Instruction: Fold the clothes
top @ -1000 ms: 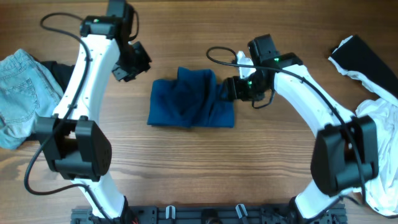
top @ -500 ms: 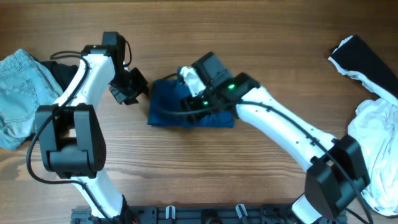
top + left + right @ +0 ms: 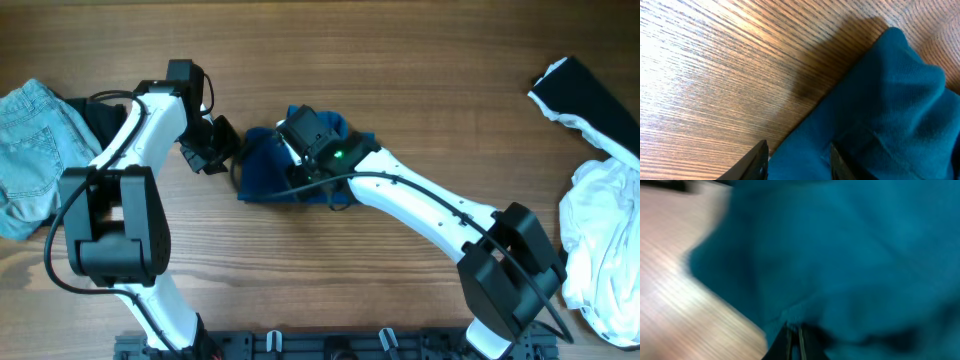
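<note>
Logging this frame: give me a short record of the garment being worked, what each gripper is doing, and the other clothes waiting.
garment in work: blue garment, rumpled, mid-table
left gripper: fingers open, at the blue garment's left edge
right gripper: fingers shut on a fold of the blue garment, arm reaching across it
waiting, left side: jeans, lying crumpled
waiting, right side: white garment with a black garment behind it
surface: wooden table
</note>
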{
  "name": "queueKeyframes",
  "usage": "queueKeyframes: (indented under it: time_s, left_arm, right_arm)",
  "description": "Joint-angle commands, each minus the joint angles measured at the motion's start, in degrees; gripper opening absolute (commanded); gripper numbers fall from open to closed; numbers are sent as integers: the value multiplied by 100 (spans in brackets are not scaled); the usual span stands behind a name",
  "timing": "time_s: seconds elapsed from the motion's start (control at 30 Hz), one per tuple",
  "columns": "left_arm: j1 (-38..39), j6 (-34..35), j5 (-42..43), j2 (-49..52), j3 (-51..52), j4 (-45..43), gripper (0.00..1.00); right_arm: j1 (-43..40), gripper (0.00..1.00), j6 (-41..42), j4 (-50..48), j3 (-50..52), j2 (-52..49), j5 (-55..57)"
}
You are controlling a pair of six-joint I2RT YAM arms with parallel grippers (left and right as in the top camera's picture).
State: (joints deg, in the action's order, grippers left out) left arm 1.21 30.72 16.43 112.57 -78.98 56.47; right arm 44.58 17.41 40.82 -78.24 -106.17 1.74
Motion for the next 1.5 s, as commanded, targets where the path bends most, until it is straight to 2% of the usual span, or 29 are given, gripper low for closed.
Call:
queueKeyframes:
  time_s: [0.0,0.03,0.07,0.17,0.23,0.27,0.3,0.4,0.43,0.57,0.67,0.7,0.73,0.93,1.07,1.1,1.13,1.17,1.2,1.23,1.37,1.4,1.47]
  left_arm:
    - [7,-94,74,63,66,15,39]
    - [7,-155,72,63,66,26,39]
    - [7,-184,72,63,66,28,39]
    - [7,-184,72,63,66,26,38]
    - [7,-203,72,63,66,28,38]
    - [4,-221,72,63,66,28,38]
    - [4,-258,76,63,66,31,38]
    - [4,-356,162,63,66,28,36]
    - [4,-387,160,63,66,28,36]
    - [4,-487,160,63,66,31,36]
    - [4,-483,160,63,66,28,36]
    - [4,-483,160,63,66,31,36]
    - [4,-483,160,63,66,31,36]
    - [7,-483,160,63,66,50,36]
    - [4,-483,160,63,66,50,36]
    - [4,-483,160,63,66,50,37]
    - [4,-483,160,63,66,50,37]
    - [7,-483,160,63,66,50,37]
    - [4,-483,160,63,66,52,37]
    - [4,-483,160,63,66,52,37]
    - [4,-483,160,63,66,59,37]
    - [7,-483,160,63,66,70,37]
    - [4,-483,160,63,66,72,37]
  right_arm:
    - [-258,4,2741,933,-44,326,2041]
    - [-391,4,3270,1303,-44,424,2170]
    - [-509,4,3407,1495,-44,463,2166]
    - [-811,7,3401,1915,-4,459,1930]
    - [-890,18,3397,1976,74,448,1755]
    - [-907,32,3394,2022,109,448,1698]
    - [-914,38,3399,2085,109,448,1703]
    - [-944,40,3351,2214,81,549,1792]
    - [-981,40,3176,2201,24,651,1812]
    - [-1060,45,1451,1637,-402,1172,1655]
    - [-1058,58,-955,1010,-643,1482,175]
    - [-1060,65,-1058,999,-643,1502,76]
    - [-1071,67,-1054,1034,-640,1469,133]
    - [-1141,72,-1056,1036,-640,708,525]
    - [-1167,72,-1097,970,-640,-13,313]
    - [-1169,69,-1141,925,-640,-138,284]
    - [-1172,60,-1137,885,-640,-216,293]
    - [-1207,41,-1064,780,-640,-337,387]
    - [-1281,10,-640,728,-640,-369,737]
    - [-1364,4,-212,723,-640,-367,1032]
    - [-2116,4,1740,1073,-640,-310,1484]
    - [-2396,5,2061,1196,-640,-313,1335]
    - [-2822,6,2070,1263,-638,-317,885]
